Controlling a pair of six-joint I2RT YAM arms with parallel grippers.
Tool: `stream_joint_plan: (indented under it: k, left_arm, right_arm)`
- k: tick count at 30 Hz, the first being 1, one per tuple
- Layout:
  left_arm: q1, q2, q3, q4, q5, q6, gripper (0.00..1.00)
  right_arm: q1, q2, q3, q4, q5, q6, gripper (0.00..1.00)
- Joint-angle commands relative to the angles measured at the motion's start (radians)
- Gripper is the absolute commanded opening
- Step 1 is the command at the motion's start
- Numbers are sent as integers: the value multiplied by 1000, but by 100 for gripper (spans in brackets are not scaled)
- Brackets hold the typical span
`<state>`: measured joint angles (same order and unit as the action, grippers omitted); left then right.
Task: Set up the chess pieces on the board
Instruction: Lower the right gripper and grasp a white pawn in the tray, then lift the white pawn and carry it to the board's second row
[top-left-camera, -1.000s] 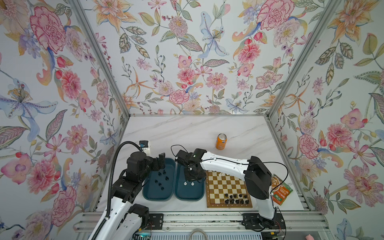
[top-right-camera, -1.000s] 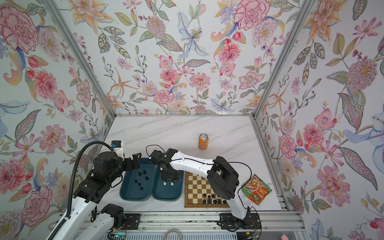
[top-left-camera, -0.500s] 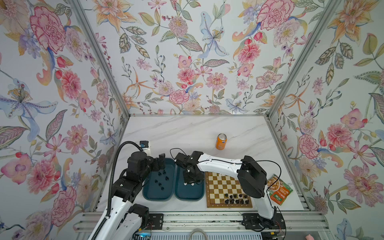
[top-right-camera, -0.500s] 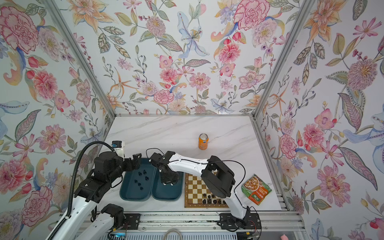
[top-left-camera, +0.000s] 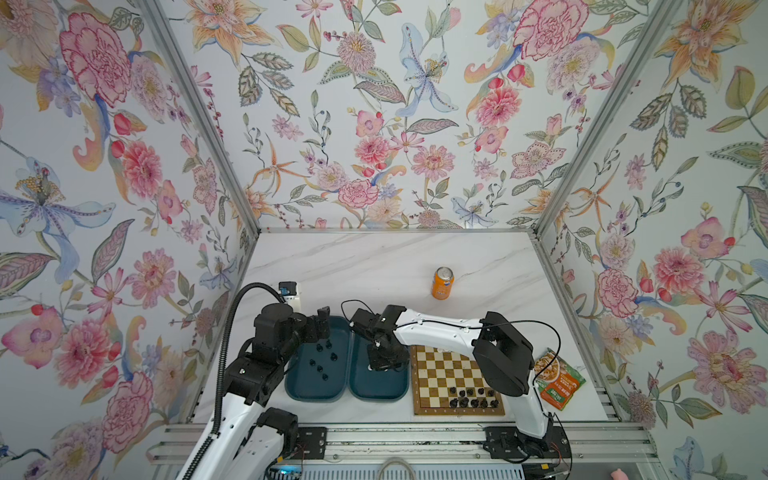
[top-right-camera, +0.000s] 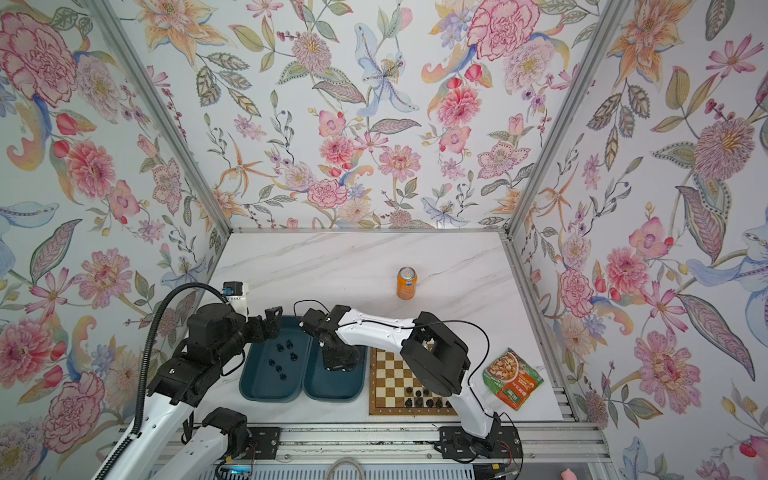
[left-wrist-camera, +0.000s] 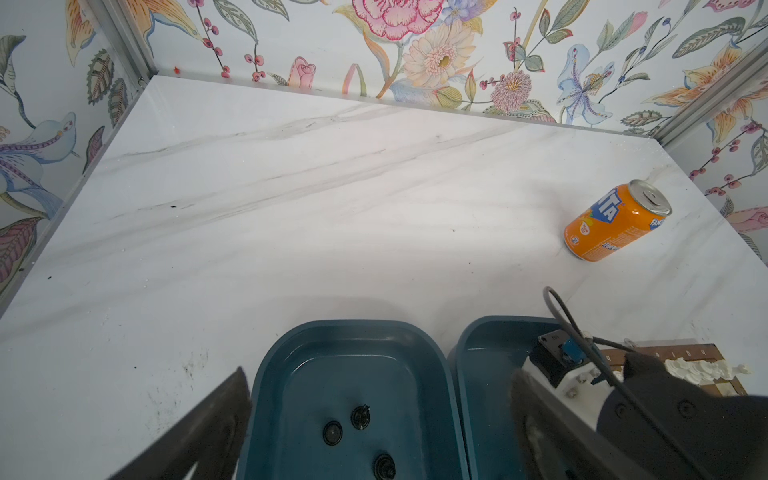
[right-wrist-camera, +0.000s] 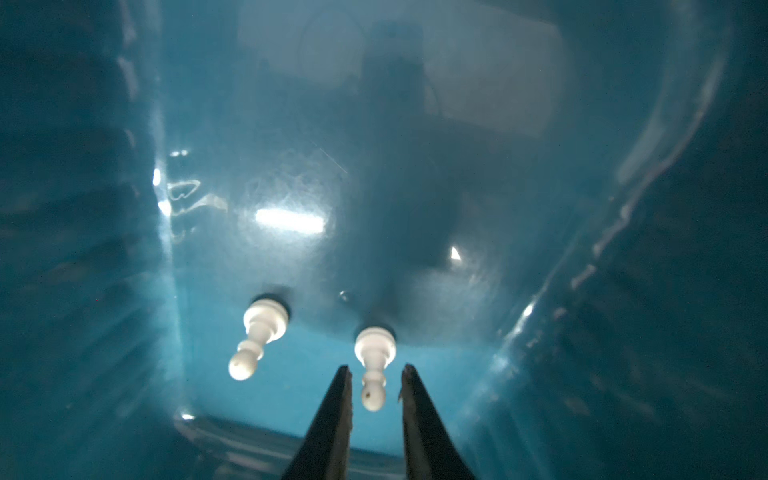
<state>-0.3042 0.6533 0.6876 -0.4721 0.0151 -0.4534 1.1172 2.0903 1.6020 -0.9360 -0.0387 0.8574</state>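
Two white pawns (right-wrist-camera: 259, 328) in tray (right-wrist-camera: 415, 187) at 9 o'clock of board (top-left-camera: 440, 376); right end effector (right-wrist-camera: 376, 370) straddles one, unclenched; left end effector (left-wrist-camera: 379, 374) released.

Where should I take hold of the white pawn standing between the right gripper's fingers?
Take the pawn by its narrow neck, just under the round head, coming straight down from above. It stands upright on its wide base in the tray, and the right gripper straddles it with a gap each side; the second pawn stands apart.
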Motion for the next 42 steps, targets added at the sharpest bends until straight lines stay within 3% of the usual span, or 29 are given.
stream_joint_plan:
  k: [1, 31, 42]
  left_arm:
    - [-8, -8, 1, -17, -22, -3, 98]
    - [-8, -20, 1, -19, -30, -6, 98]
    - [-8, -5, -5, 5, -30, 0, 98]
  right_arm:
    - [6, 23, -5, 1, 0, 7, 23]
    - [-2, 28, 2, 9, 6, 4, 9]
    - [-33, -68, 108, -99, 89, -16, 7]
